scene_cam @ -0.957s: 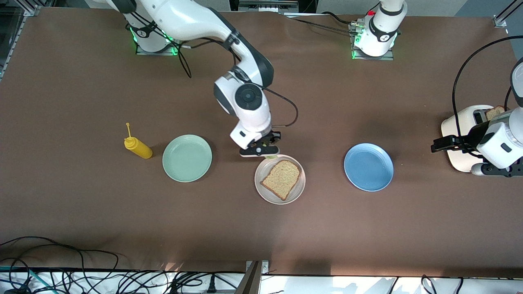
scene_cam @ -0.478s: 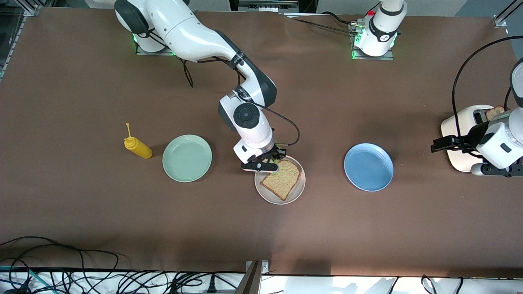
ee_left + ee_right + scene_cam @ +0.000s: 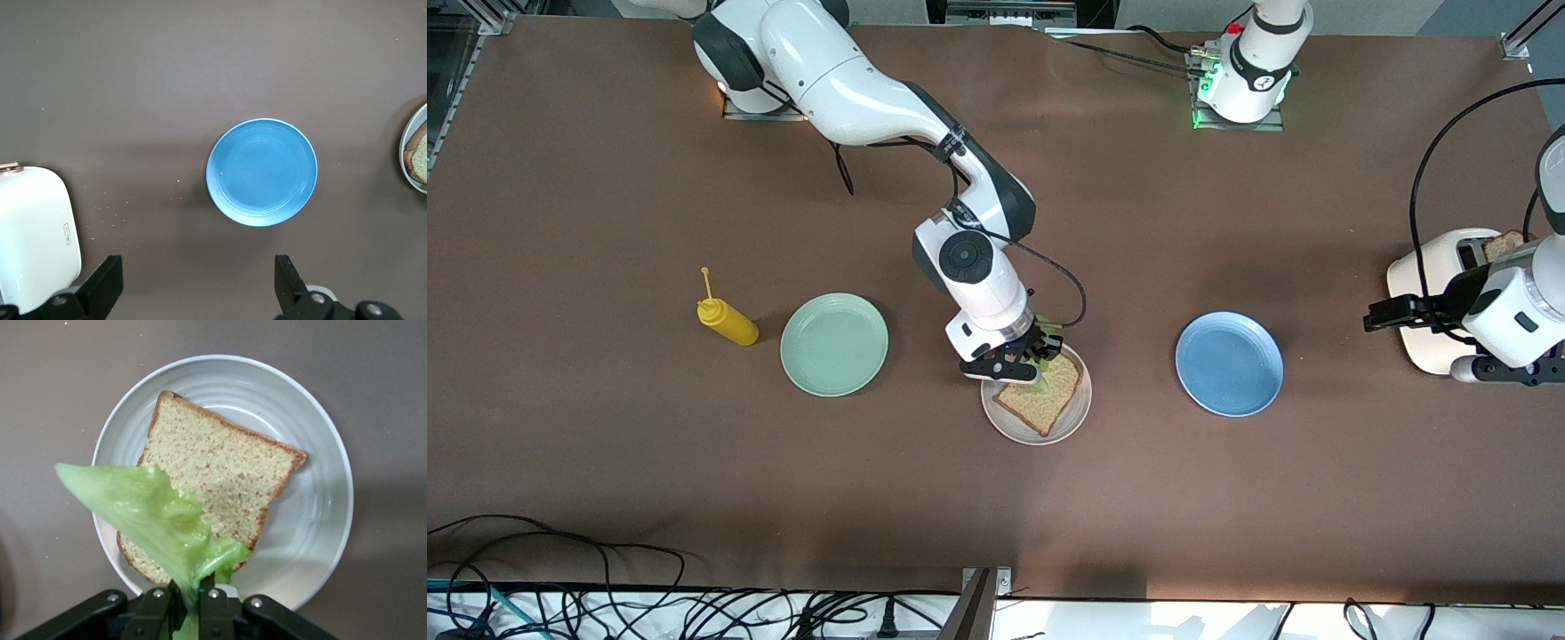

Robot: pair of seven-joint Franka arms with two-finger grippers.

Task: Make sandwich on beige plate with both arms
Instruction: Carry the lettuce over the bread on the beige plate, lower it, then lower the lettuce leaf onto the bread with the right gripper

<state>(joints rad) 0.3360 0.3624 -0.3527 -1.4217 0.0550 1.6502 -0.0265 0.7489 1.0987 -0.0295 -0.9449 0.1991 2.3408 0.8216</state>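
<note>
A slice of whole-grain toast (image 3: 1040,394) lies flat on the beige plate (image 3: 1079,414), which sits near the middle of the bench (image 3: 605,444). Over the toast hangs a ruffled lettuce leaf (image 3: 157,519) — the right pincer (image 3: 1021,366) is clamped on its stem end, and the leaf droops across one corner of the slice. Whether the leaf touches the bread cannot be told.

Beside the beige plate, toward the right arm's end of the bench, stands a mint-green plate (image 3: 834,344), and just past it a yellow squeeze bottle (image 3: 727,322) lies tilted. Toward the left arm's end sits a blue plate (image 3: 1229,364), well apart from the beige one.

Near the bench's edge at the left arm's end stands a white toaster (image 3: 1436,267) with a second slice of toast (image 3: 1503,244) poking out of its slot. The left pincer (image 3: 197,293) waits in the air over the bench between the toaster and the blue plate — its fingers (image 3: 107,283) spread wide apart, holding nothing.
</note>
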